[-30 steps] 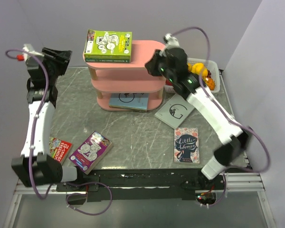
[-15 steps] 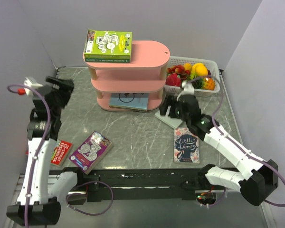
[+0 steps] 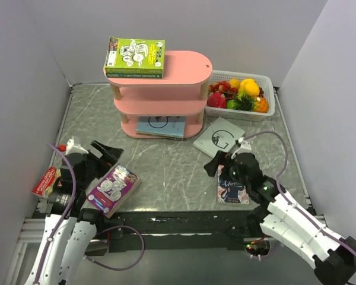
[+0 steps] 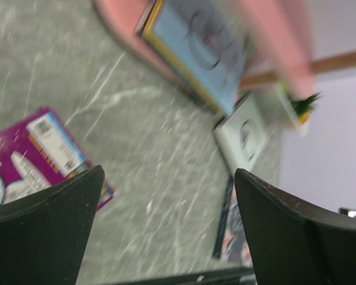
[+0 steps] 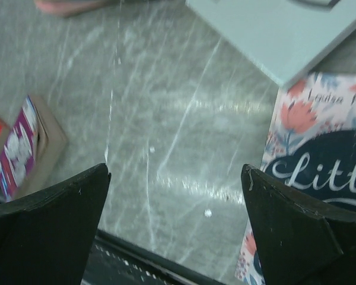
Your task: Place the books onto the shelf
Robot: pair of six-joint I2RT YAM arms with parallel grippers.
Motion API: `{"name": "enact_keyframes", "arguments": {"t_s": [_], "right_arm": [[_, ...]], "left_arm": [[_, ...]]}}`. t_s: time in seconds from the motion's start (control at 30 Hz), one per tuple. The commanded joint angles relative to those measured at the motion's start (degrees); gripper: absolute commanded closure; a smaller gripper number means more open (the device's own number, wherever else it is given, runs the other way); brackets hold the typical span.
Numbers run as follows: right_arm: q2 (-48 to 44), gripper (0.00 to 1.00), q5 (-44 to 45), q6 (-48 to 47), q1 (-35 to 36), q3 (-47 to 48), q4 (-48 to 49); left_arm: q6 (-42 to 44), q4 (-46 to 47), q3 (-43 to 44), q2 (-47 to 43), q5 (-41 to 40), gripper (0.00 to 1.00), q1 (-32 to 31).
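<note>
1. Two hands are low over the grey tabletop [image 3: 166,163], and both are spread wide with nothing in them. The left hand [image 4: 169,175] and the right hand [image 5: 175,172] each show only bare stone in the gap.
2. Just beside the left hand, on its right in the overhead view, the purple book [image 3: 113,189] lies flat and askew. That hand's own camera catches the book's corner low on the left side.
3. On the other side of the left hand's arm, at the tabletop's left edge, is the red book [image 3: 46,181]. Whether it lies flat cannot be told.
4. Under the right hand lies the dark "Little Women" book [image 5: 320,172]. It is flat and, seen from overhead, partly covered by that hand.
5. Just ahead of the right hand, the grey-white book [image 3: 219,136] lies flat and turned at an angle. It touches the "Little Women" book.
6. Well ahead of both hands stands the pink shelf [image 3: 187,65]. A lime green book [image 3: 135,56] lies on its top board, overhanging the left end. A light blue book [image 3: 160,126] lies on the bottom board.
7. Far ahead of the right hand, just right of the shelf, sits a white basket [image 3: 249,116] of fruit.
</note>
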Motion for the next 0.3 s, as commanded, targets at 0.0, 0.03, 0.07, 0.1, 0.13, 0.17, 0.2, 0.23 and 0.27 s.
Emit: {"name": "enact_keyframes", "arguments": {"t_s": [0.0, 0.03, 0.07, 0.1, 0.13, 0.17, 0.2, 0.23, 0.27], "right_arm": [[-4.4, 0.01, -0.4, -0.9, 4.0, -1.8, -0.7], [-4.9, 0.01, 1.4, -1.1, 4.9, -1.7, -1.5], [-5.1, 0.01, 2.3, -1.6, 6.2, -1.5, -3.4], [-5.5, 0.01, 3.2, -2.0, 6.7, -0.9, -4.4], [-5.6, 0.01, 4.4, -2.3, 7.0, -0.7, -5.3], [-5.9, 0.01, 4.5, -2.6, 7.0, -0.7, -5.8], [-6.3, 0.01, 4.4, -3.3, 7.1, -0.8, -6.2], [-6.5, 0.01, 3.9, -3.8, 7.1, -1.1, -6.2], [-7.4, 0.01, 3.8, -4.0, 7.1, -1.6, -6.2]], "left_arm": [[2.6, -2.3, 0.5, -1.1, 1.2, 0.04, -2.0], [2.8, -2.5, 0.7, -0.1, 0.3, 0.04, -2.0], [2.5, -2.5, 1.1, 0.5, -0.5, 0.04, -1.9], [2.3, -2.2, 0.9, 1.1, -1.3, 0.04, -2.0], [2.0, -1.6, 0.7, 1.8, -1.7, 0.04, -2.0], [0.9, -1.6, 0.2, 2.1, -2.7, 0.04, -2.0], [0.7, -1.7, 0.0, 2.5, -3.7, 0.04, -2.0], [0.6, -1.7, -0.1, 3.0, -4.0, 0.04, -2.0], [0.9, -1.7, 0.1, 3.2, -3.9, 0.04, -2.0]]}}
